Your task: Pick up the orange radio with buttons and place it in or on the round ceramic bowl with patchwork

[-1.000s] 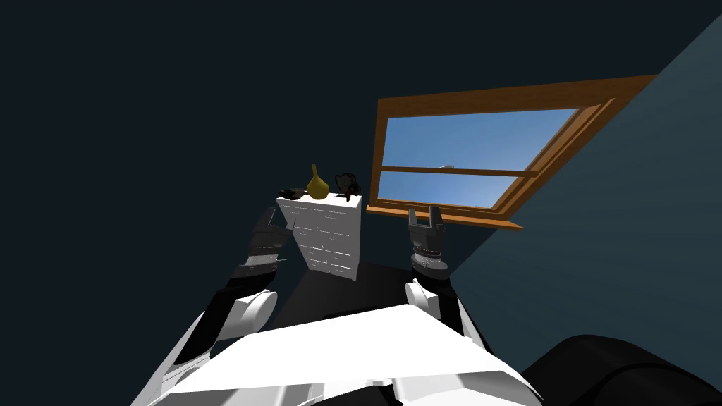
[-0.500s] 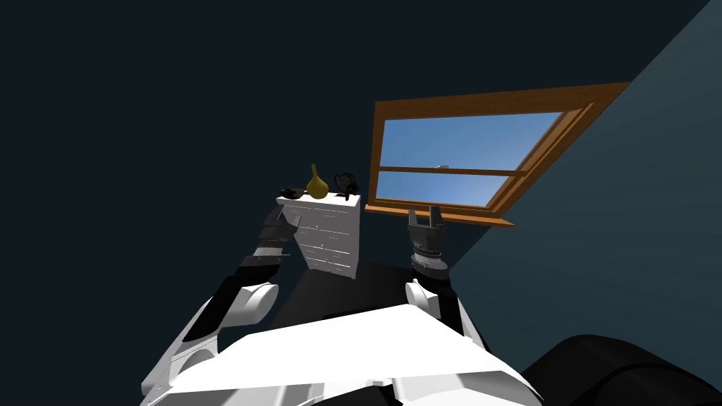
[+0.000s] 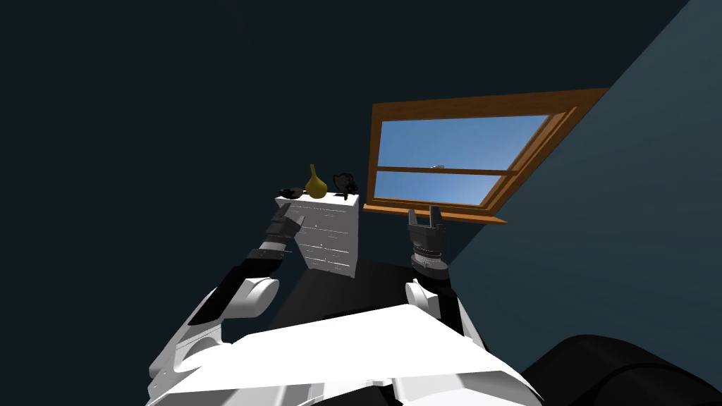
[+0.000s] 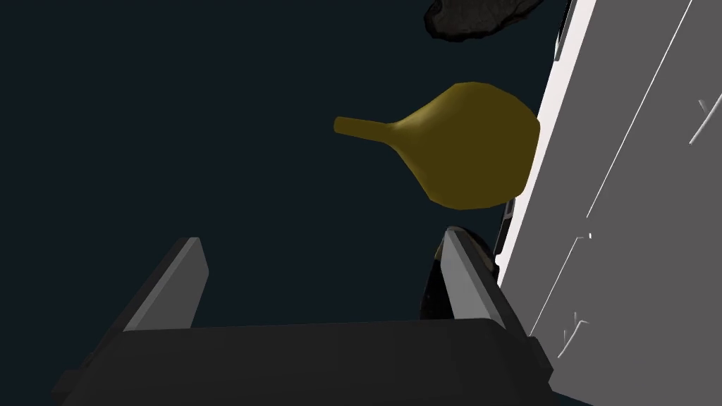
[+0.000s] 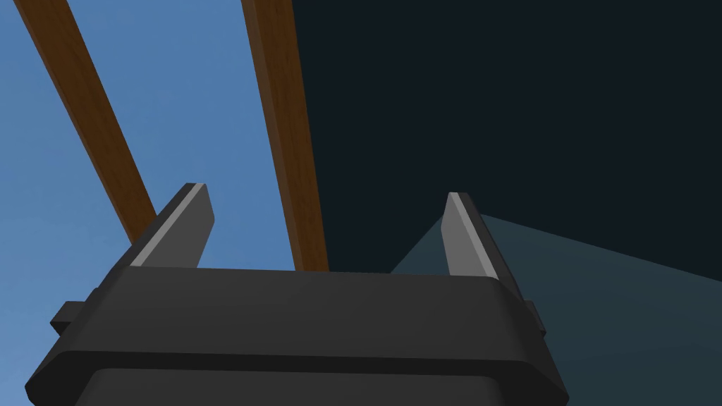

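A white chest of drawers (image 3: 326,236) stands ahead. On its top are a mustard, long-necked vase (image 3: 316,185), a small dark object (image 3: 290,192) to its left and a dark lumpy object (image 3: 346,184) to its right; both are too dark to name. My left gripper (image 3: 292,217) is open at the chest's upper left corner. In the left wrist view the gripper (image 4: 321,261) has the vase (image 4: 465,151) just beyond it. The small dark object (image 4: 484,252) lies behind one fingertip (image 4: 462,264), at the edge of the chest (image 4: 634,211). My right gripper (image 3: 424,211) is raised, open and empty (image 5: 324,204).
A wooden-framed window (image 3: 451,158) sits in the wall right of the chest. Dark blue walls close in behind and to the right. The second dark object (image 4: 479,17) lies past the vase. A black rounded shape (image 3: 620,373) fills the near right corner.
My left arm has lifted and reached forward to the chest's top corner. The window and right wall have shifted slightly in the head view. The right arm has not moved.
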`<state>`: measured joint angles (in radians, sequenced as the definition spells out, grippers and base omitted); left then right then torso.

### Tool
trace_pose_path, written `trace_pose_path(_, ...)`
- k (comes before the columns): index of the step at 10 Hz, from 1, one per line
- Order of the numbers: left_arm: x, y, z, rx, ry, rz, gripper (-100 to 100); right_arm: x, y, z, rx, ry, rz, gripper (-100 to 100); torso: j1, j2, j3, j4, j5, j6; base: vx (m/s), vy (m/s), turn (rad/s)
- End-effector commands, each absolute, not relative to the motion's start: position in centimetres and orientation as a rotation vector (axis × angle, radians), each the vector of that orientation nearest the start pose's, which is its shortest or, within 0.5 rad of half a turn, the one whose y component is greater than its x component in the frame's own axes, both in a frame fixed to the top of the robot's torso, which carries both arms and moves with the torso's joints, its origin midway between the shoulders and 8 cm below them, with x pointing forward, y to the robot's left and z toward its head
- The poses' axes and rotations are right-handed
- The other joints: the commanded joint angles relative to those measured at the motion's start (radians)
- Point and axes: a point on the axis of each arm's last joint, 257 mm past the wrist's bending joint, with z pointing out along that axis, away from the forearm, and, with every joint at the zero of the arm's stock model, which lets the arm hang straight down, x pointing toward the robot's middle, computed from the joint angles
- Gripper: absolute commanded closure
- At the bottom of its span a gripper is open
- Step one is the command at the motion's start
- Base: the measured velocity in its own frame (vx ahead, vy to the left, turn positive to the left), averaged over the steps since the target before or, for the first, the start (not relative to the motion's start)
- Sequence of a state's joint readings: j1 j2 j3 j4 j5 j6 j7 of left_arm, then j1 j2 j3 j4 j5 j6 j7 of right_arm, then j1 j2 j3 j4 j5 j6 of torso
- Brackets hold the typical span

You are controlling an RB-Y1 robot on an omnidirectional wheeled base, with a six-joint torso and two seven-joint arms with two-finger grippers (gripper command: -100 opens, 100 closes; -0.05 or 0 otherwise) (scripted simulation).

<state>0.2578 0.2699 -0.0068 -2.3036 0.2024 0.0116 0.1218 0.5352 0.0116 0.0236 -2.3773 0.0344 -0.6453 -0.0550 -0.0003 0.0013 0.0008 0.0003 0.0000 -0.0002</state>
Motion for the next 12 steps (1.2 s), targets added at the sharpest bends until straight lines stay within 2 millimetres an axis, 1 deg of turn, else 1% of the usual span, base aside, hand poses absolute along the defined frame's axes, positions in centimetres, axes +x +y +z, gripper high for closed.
trace_pose_path(1, 44.0, 23.7, 1.9, -0.836, 0.967, -1.522, -100, 29.5, -26.2, 8.0, 0.49, 0.466, 1.387, 0, 0.0, 0.0, 0.0, 0.0, 0.0, 0.0, -0.034, -0.008, -0.067)
trace_pose_path(3, 44.5, 23.7, 0.8, -0.872, 1.0, -1.502, -100, 29.5, -26.2, 8.0, 0.49, 0.466, 1.387, 0, 0.0, 0.001, 0.0, 0.0, 0.0, 0.0, -0.024, -0.008, -0.024)
trace_pose_path(4, 45.1, 23.0, 1.7, -0.853, 1.024, -1.514, -100, 29.5, -26.2, 8.0, 0.49, 0.466, 1.387, 0, 0.0, 0.0, 0.0, 0.0, 0.0, 0.0, -0.027, -0.014, -0.086)
trace_pose_path(6, 45.5, 23.1, 0.5, -0.89, 1.061, -1.491, -100, 29.5, -26.2, 8.0, 0.49, 0.466, 1.387, 0, 0.0, 0.0, 0.0, 0.0, 0.0, 0.0, -0.02, -0.005, -0.029)
trace_pose_path(7, 46.1, 22.3, 1.5, -0.866, 1.083, -1.501, -100, 29.5, -26.2, 8.0, 0.49, 0.466, 1.387, 0, 0.0, 0.0, 0.0, 0.0, 0.0, 0.0, -0.019, -0.008, -0.107)
trace_pose_path(9, 46.5, 22.4, 0.2, -0.907, 1.124, -1.474, -100, 29.5, -26.2, 8.0, 0.49, 0.466, 1.387, 0, 0.0, 0.0, 0.0, 0.0, 0.0, 0.0, -0.017, -0.007, -0.028)
trace_pose_path(10, 47.0, 21.7, 1.2, -0.878, 1.146, -1.482, -100, 29.5, -26.2, 8.0, 0.49, 0.466, 1.387, 0, 0.0, 0.0, 0.0, 0.0, 0.0, 0.0, -0.02, -0.012, -0.117)
trace_pose_path(12, 47.5, 21.8, -0.2, -0.922, 1.191, -1.452, -100, 29.5, -26.2, 8.0, 0.49, 0.466, 1.387, 0, 0.0, 0.0, 0.0, 0.0, 0.0, 0.0, -0.014, -0.004, -0.038)
